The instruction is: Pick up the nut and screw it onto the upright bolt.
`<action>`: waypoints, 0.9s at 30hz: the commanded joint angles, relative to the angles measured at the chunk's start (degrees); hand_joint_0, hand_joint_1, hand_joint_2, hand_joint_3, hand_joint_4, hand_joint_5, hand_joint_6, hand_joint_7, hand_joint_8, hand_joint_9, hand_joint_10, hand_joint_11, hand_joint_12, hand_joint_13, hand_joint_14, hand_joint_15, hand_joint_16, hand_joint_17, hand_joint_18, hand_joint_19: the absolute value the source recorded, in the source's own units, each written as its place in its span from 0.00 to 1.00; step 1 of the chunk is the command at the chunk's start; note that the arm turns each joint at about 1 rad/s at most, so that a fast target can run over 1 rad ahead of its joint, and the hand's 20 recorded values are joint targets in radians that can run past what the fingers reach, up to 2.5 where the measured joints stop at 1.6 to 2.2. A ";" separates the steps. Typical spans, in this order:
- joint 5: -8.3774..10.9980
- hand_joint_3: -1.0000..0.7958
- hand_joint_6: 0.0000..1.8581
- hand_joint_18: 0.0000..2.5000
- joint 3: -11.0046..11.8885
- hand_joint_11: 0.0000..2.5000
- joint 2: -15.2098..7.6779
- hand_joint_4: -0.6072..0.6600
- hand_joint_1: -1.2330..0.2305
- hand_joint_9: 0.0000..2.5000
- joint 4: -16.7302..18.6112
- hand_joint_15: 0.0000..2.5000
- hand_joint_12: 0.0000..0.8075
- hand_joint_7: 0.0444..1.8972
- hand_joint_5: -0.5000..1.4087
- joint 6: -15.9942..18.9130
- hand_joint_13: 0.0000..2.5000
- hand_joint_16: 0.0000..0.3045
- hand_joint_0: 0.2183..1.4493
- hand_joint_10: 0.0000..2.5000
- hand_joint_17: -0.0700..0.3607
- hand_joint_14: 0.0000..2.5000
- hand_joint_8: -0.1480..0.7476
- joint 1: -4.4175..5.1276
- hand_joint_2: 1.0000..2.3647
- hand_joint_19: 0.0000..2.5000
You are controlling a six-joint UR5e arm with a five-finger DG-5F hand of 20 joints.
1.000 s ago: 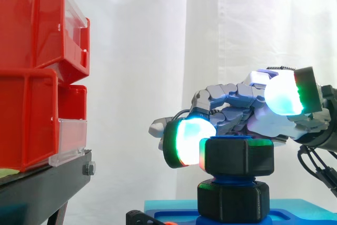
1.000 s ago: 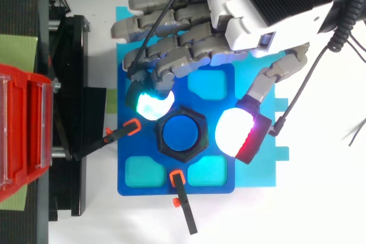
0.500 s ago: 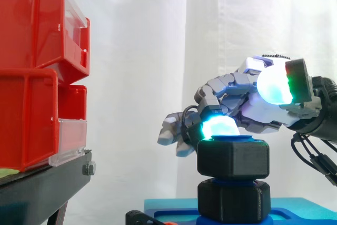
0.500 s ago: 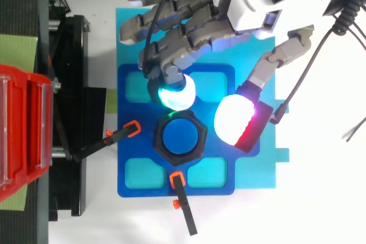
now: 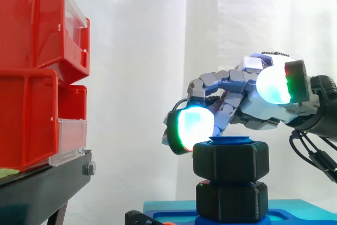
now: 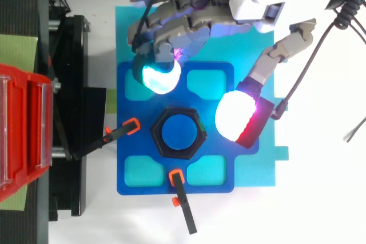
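One black nut (image 6: 156,132) is sitting on the upright blue bolt (image 6: 178,132), and the hand (image 6: 251,4) is hovering off it with nothing in its grasp.

Seen from above, the nut is lying at the centre of the frame, ringing the bolt's blue top in the middle of the blue fixture plate (image 6: 137,147). The hand is reaching in from the upper right with fingers and thumb spread apart. A cyan-glowing fingertip (image 6: 157,76) is hanging up and left of the nut, and the white-and-red thumb pad (image 6: 237,119) is hanging just to the nut's right. Neither is touching the nut. In the side view, the nut (image 5: 230,160) is resting low in the frame above a second black hex piece (image 5: 231,200). The hand (image 5: 247,111) is hovering just above it, while red bins (image 5: 31,72) are standing at the left edge.
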 commanded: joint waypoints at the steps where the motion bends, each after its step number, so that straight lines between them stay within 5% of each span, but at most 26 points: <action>1: -0.08 0.28 0.27 0.09 0.09 0.00 0.00 0.68 0.62 0.35 0.05 0.00 0.34 0.45 0.21 0.00 0.19 0.12 0.22 0.00 0.35 0.00 0.43 -0.03 0.00 0.00; 11: -0.44 0.28 0.27 0.00 0.79 0.00 0.00 0.56 0.65 0.17 0.05 0.00 0.38 0.29 0.15 0.00 0.09 0.15 0.19 0.00 0.40 0.00 0.39 0.23 0.00 0.00; 27: 0.09 0.28 0.27 0.00 0.62 0.00 -1.15 0.56 0.74 0.14 -1.62 0.00 0.41 0.30 0.15 0.00 0.06 0.16 0.19 0.00 0.42 0.00 0.39 2.17 0.00 0.00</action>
